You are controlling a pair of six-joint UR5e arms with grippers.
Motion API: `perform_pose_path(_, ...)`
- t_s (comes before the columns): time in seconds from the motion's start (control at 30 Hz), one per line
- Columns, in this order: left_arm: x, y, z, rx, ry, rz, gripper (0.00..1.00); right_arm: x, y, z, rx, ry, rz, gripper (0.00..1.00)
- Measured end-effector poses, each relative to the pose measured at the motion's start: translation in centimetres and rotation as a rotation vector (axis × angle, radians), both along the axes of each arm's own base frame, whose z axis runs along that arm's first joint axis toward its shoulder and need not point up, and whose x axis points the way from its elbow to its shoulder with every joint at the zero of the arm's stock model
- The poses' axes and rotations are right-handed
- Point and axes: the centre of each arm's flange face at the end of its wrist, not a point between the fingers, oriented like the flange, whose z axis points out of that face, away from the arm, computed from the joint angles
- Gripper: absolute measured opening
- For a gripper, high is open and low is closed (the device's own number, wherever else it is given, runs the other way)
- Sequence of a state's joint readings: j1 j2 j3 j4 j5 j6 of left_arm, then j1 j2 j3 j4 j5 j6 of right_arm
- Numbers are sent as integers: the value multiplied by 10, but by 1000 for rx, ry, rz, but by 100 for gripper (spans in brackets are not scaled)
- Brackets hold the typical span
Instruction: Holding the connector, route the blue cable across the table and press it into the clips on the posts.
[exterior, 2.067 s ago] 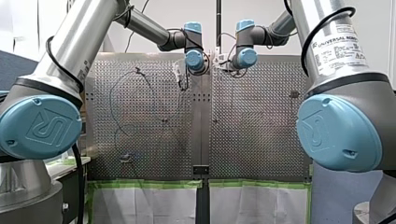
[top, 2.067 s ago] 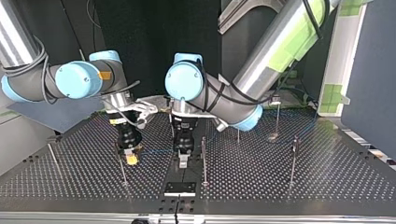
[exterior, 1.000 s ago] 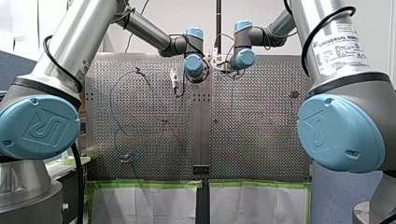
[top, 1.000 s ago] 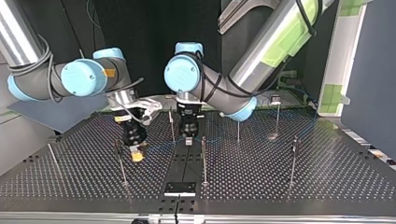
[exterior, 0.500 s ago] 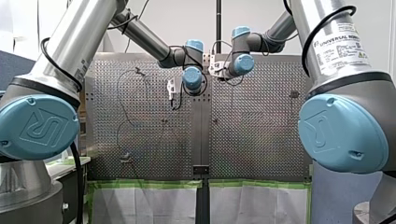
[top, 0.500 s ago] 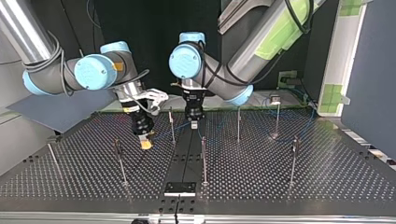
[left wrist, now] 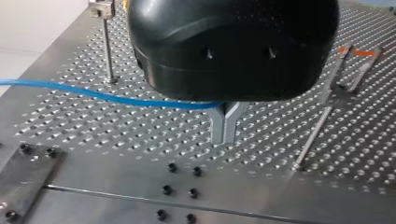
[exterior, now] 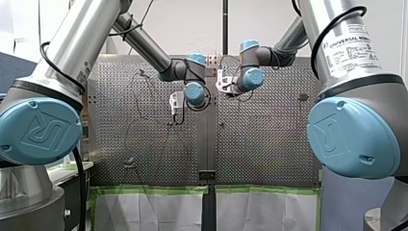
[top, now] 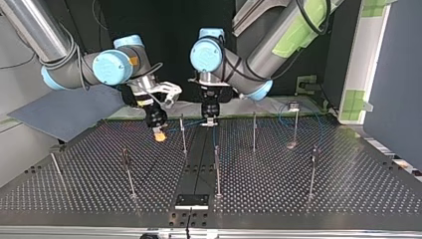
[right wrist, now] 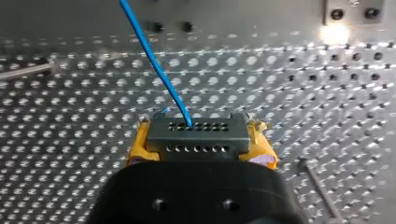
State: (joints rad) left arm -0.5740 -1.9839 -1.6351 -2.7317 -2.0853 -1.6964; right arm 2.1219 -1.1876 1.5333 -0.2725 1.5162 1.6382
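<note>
- Connector [right wrist: 196, 136], a grey block with rows of small holes, is sitting clamped between the yellow pads [right wrist: 138, 145] of my right tool [top: 159, 134].
- That tool is hanging low over the perforated desk [top: 323, 199], near its far edge in the top view.
- Blue cable [left wrist: 93, 94] is leaving the connector's face and running, raised off the desk, across to my left tool [left wrist: 224, 128].
- My left tool's metal fingers are pressing together at their tips, gripping the cable where it passes under the black body.
- One thin post [top: 183, 133] is standing between the two tools in the top view. The cable is crossing it there, and I cannot tell whether they are touching.
</note>
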Motion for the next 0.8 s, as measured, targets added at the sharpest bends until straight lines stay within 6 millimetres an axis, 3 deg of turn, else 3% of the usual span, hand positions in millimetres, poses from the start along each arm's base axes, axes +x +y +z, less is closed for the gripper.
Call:
perform_pose_path(0.27,-9,5,-27,-6,2,-36,0,-6,8,-26,6,-10,-5,0)
perform_pose_path(0.7,3,-18,-86,-37,21,-145,0,-24,23,-73,19,-31,-71,0)
perform_pose_path(0.8,3,-19,-91,-37,27,-150,0,-29,26,-82,15,-25,-84,0)
